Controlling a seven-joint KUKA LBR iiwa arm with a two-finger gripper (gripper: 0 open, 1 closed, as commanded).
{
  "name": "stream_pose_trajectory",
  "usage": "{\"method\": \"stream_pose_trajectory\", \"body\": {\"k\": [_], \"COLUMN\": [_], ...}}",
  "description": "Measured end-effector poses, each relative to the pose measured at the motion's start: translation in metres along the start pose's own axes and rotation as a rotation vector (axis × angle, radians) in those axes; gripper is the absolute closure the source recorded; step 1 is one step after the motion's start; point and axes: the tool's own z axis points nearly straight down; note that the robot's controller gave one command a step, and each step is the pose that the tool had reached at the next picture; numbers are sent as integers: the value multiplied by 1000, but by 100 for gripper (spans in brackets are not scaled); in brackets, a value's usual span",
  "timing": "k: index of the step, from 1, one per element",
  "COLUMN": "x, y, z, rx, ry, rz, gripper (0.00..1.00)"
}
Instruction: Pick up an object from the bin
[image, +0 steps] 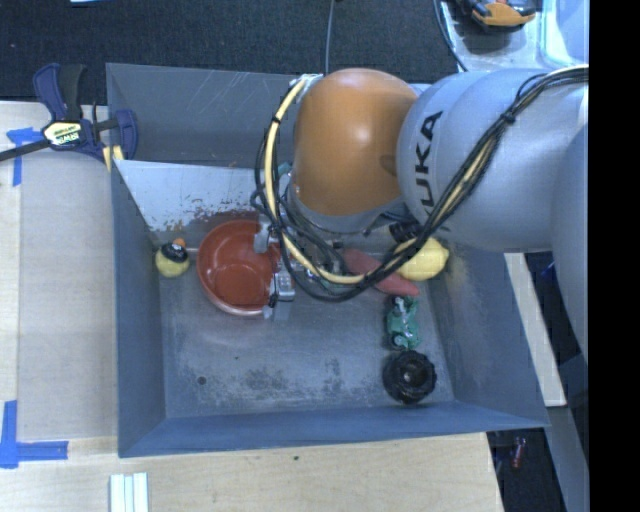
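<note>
1. The gripper (273, 266) hangs at the right rim of a red bowl (232, 265), under the arm's orange cover and cable loops. Its tip is so crowded by cables that the view does not show whether it is open or closed, nor whether it has hold of anything.
2. The bowl sits upright in the bin (300, 400), mouth up. It is the thing nearest the gripper, so it is judged the likely target.
3. The bowl looks like thin moulded plastic, so it is probably light, stiff and smooth. It is unlikely to break, but it may well slip or tip.
4. Its curved outside gives a straight pinch little to bite on. The best hold seems to be across the rim wall on the right side, one side of the grip inside the bowl and one outside.
5. Held at one edge, the bowl would hang lopsided, so a deep, firm bite on the rim would suit better than a shallow one.
6. A small yellow toy (172, 259) lies just left of the bowl.
7. Right of the bowl, under the arm, lie a pinkish-red piece (372, 268) and a yellow lump (428, 262), perhaps toy fruit.
8. A green item (403, 322) and a black disc (409, 375) lie well right of the bowl, nearer the front wall, clear of any lift.
</note>
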Motion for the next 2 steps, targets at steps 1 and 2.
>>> {"method": "stream_pose_trajectory", "body": {"k": [1,2], "x": [-2,-21], "y": [-1,0], "z": [-5,85], "rx": [-2,-2], "ry": [-8,-13], "rz": [2,-35], "gripper": [0,0]}}
